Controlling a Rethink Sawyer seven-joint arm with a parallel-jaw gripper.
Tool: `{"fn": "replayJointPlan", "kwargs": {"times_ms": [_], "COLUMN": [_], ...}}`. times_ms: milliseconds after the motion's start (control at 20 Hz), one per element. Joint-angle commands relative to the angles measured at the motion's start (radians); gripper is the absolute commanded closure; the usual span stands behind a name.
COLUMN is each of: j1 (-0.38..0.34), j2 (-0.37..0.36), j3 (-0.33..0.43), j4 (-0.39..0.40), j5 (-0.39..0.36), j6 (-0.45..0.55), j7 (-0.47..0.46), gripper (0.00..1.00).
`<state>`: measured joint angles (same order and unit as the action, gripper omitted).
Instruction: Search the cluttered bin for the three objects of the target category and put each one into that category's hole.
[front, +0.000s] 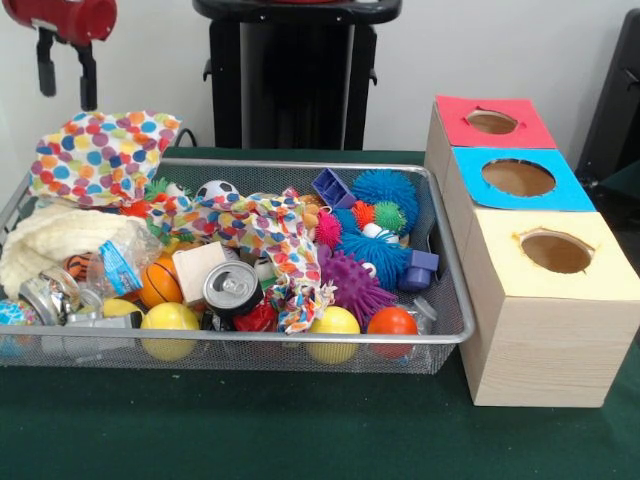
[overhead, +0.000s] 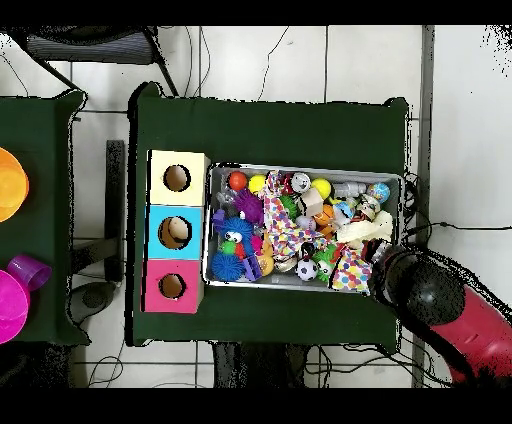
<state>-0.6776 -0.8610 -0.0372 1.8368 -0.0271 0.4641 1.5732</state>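
While near bin (front: 300, 166), gripper (front: 66, 75) agape

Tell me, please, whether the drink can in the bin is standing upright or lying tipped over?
Tipped over. The drink can lies on its side in the bin, its round top facing the front camera, beside the wooden block.

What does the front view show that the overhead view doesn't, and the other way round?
Only the front view shows the tool's fingers, apart above the bin's corner, and the wooden sides of the boxes. Only the overhead view shows an orange bowl and a pink cup on a second table, plus something pale inside the blue box's hole. Both show the mesh bin of toys and the yellow, blue and red boxes.
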Motion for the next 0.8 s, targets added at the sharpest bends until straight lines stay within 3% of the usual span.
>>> {"fn": "replayJointPlan", "kwargs": {"times_ms": [50,350,800], "j1": [-0.022,-0.037,-0.125], "j2": [0.040,0.082,0.138], "j3": [0.194,0.229,0.352], "j4": [0.075,0.057,0.098], "j5": [0.026,0.053,0.060], "j6": [0.031,0.040,-0.095], "j7": [0.006,0.049,0.050], "gripper": [0.00,0.00,0.00]}}
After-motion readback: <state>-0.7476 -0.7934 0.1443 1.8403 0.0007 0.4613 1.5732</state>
